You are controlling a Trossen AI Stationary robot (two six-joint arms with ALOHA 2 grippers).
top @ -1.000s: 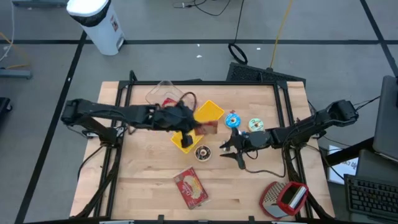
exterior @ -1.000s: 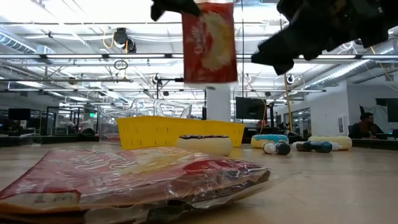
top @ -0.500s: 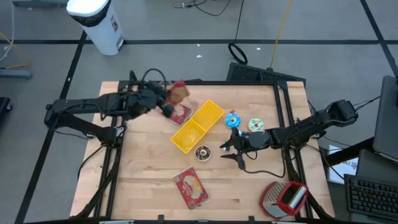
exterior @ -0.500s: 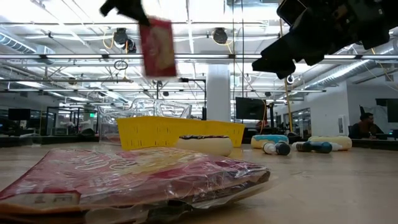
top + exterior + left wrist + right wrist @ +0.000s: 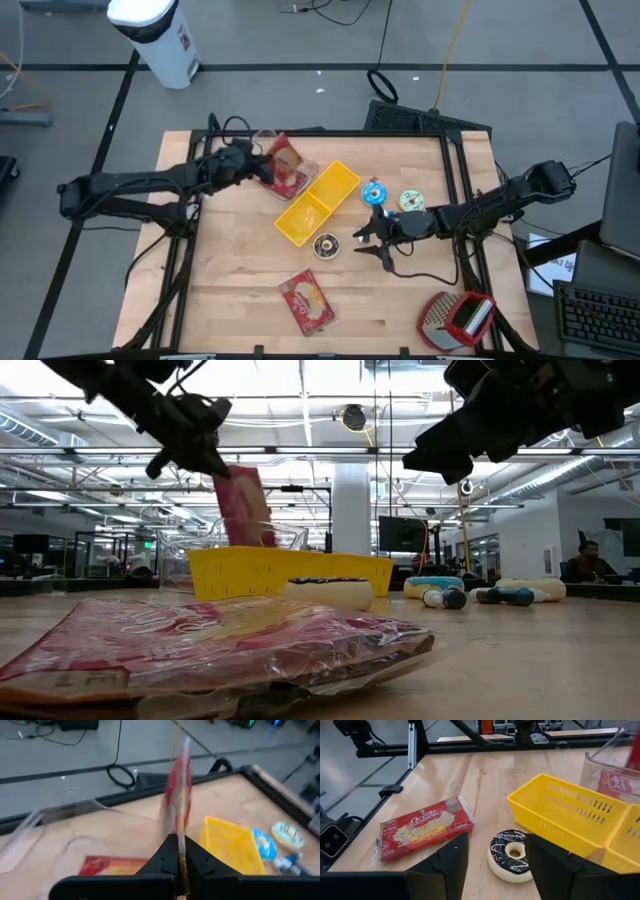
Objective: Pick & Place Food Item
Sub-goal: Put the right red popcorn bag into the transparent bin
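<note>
My left gripper (image 5: pixel 252 166) is shut on a red popcorn packet (image 5: pixel 285 157) over the clear plastic bin (image 5: pixel 262 140) at the table's far left. In the left wrist view the packet (image 5: pixel 180 785) shows edge-on beyond the gripper (image 5: pixel 178 851). A second red packet (image 5: pixel 115 866) lies flat in the bin. My right gripper (image 5: pixel 368 240) hovers open at the table's middle right. In its wrist view the gripper (image 5: pixel 497 842) faces a chocolate donut (image 5: pixel 512 856) that rests on the wood. My left gripper pinches one end edge of the popcorn packet (image 5: pixel 179 827) between its two fingers. The fingers come from the table's left, slanting a little down. The packet sticks out past the fingers, tilted, and its lower end (image 5: pixel 252 535) dips toward the clear bin. Whether it touches the bin I cannot tell.
A yellow basket (image 5: pixel 318 203) stands beside the bin. Another popcorn packet (image 5: pixel 307 303) lies near the front edge. A blue donut (image 5: pixel 374 193) and a green one (image 5: pixel 411 201) lie at the right, and a red-and-grey object (image 5: pixel 458 318) sits at the near right corner.
My left gripper has carried the packet from above the yellow basket toward the table's far left and down over the clear bin, rolling as it went. The packet, which hung flat and high, is now lower and tilted. My right arm has kept still.
</note>
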